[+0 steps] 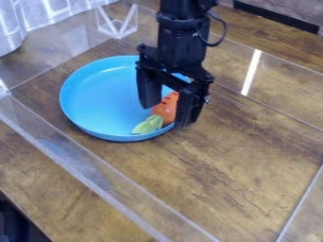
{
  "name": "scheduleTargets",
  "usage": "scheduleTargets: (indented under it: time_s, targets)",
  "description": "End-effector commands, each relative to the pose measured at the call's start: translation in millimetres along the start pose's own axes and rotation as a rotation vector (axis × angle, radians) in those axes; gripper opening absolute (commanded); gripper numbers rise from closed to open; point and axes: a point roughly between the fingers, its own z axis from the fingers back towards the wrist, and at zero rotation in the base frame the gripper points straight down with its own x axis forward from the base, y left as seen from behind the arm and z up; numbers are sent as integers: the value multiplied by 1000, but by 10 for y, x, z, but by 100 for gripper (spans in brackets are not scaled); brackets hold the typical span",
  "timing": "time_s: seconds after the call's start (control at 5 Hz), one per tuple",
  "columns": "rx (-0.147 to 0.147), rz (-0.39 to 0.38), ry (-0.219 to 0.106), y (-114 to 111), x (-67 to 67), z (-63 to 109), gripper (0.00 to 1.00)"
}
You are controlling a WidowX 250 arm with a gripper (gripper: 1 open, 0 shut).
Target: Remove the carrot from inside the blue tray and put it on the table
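Note:
The orange carrot point(168, 106) lies at the right inner edge of the round blue tray point(94, 95), its light green top point(147, 125) pointing toward the front. My black gripper point(171, 101) has come down over it, open, with one finger point(147, 90) left of the carrot inside the tray and the other finger point(194, 106) right of it by the rim. The carrot sits between the fingers, partly hidden by them. I cannot tell whether the fingers touch it. The tray rests on the dark wood table point(214, 180).
Clear plastic panels stand on the table as low walls around the work area. A clear plastic corner bracket stands behind the tray at the back. Bare tabletop extends to the right and front of the tray.

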Motion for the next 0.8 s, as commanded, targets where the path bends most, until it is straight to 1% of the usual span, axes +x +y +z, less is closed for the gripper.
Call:
scheduleTargets:
  time_s: [0.0,0.4,0.6]
  targets:
    - [5,11,-95,103,106,215,100]
    - [-1,2,-113,158,188,159,100]
    - [-7,-3,-116,181,217,121,100]
